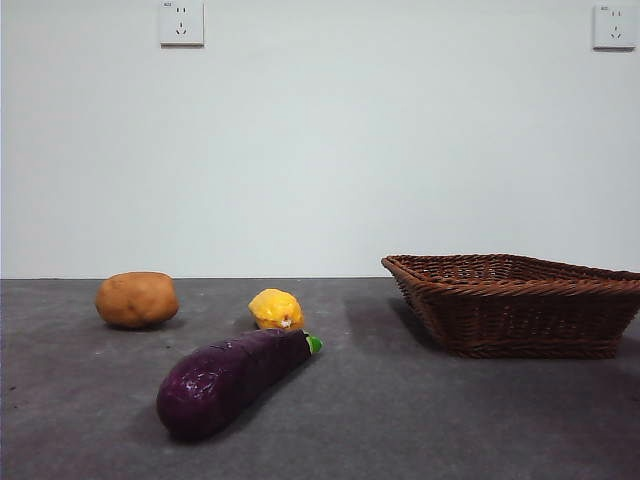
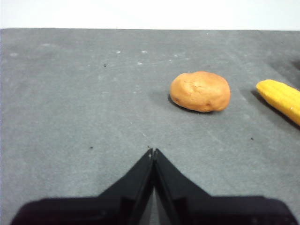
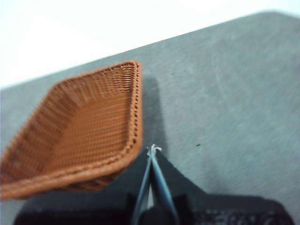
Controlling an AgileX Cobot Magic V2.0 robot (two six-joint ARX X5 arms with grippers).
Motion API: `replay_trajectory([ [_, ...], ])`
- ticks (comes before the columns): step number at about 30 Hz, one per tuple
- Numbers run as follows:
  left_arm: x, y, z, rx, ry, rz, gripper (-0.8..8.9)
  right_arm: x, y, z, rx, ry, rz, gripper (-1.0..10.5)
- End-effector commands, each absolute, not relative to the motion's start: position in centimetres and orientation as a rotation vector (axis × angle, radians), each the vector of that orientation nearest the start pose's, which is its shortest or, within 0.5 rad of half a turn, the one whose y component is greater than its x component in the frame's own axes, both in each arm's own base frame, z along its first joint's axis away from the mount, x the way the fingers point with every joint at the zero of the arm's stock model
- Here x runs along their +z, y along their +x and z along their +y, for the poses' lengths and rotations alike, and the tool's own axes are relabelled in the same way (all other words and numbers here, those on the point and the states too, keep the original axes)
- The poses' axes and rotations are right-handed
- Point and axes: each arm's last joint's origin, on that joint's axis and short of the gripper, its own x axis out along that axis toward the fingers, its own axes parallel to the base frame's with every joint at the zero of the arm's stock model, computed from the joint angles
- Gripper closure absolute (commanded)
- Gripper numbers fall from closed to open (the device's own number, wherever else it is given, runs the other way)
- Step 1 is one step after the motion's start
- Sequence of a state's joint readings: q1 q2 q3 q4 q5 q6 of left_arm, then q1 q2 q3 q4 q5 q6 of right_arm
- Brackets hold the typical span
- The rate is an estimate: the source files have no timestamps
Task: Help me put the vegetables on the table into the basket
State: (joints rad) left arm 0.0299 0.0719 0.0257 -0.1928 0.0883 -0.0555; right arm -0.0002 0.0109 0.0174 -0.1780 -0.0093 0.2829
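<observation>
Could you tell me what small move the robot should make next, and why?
Probably open the left pincer and ease it toward the potato: its jaws are shut, the potato lies nearest ahead of it, and the basket holds nothing visible yet.

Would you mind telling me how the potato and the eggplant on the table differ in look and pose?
The potato is rounded and matte orange-brown; the eggplant is long, glossy and dark purple with a green stem tip. The potato sits farther back on the table; the eggplant lies nearer the front camera, angled with its stem pointing away. Both rest on the table, outside the basket, with no hand touching them.
</observation>
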Motion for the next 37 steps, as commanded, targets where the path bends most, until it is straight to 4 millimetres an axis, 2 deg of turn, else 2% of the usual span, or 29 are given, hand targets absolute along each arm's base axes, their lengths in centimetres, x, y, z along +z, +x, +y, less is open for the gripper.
replay_trajectory([
  [1, 14.8, 9.8, 0.1, -0.033, -0.182, 0.239, 8.19, 15.3, 9.5, 0.1, -0.019, 0.430, 0.173, 9.5],
  [4, 16.1, 9.7, 0.1, -0.030, -0.256, 0.204, 8.19, 16.9, 9.3, 0.1, -0.015, 0.510, 0.135, 9.5],
  [9, 20.5, 9.3, 0.0, -0.051, -0.264, 0.109, 8.19, 21.3, 9.1, 0.0, -0.015, 0.471, 0.082, 9.5],
  [12, 23.8, 9.6, 0.1, -0.049, -0.254, 0.090, 8.19, 24.0, 9.9, 0.0, -0.017, 0.394, 0.100, 9.5],
  [17, 27.3, 10.9, 0.0, -0.094, -0.259, 0.119, 8.19, 27.0, 11.7, 0.1, 0.000, 0.390, 0.158, 9.5],
  [22, 30.2, 12.8, -0.3, -0.200, -0.272, 0.176, 8.18, 29.7, 13.8, 0.4, 0.089, 0.405, 0.290, 9.5],
  [26, 31.5, 14.5, -0.6, -0.303, -0.299, 0.245, 8.18, 31.1, 15.3, 0.6, 0.116, 0.422, 0.406, 9.5],
  [30, 31.7, 16.4, -0.8, -0.414, -0.334, 0.351, 8.18, 31.7, 16.4, 0.6, 0.092, 0.432, 0.524, 9.5],
  [33, 31.3, 17.7, -1.0, -0.501, -0.366, 0.425, 8.18, 31.9, 17.2, 0.6, 0.109, 0.426, 0.603, 9.5],
  [37, 29.8, 19.3, -1.2, -0.582, -0.421, 0.543, 8.18, 32.0, 18.9, 0.9, 0.230, 0.360, 0.689, 9.5],
])
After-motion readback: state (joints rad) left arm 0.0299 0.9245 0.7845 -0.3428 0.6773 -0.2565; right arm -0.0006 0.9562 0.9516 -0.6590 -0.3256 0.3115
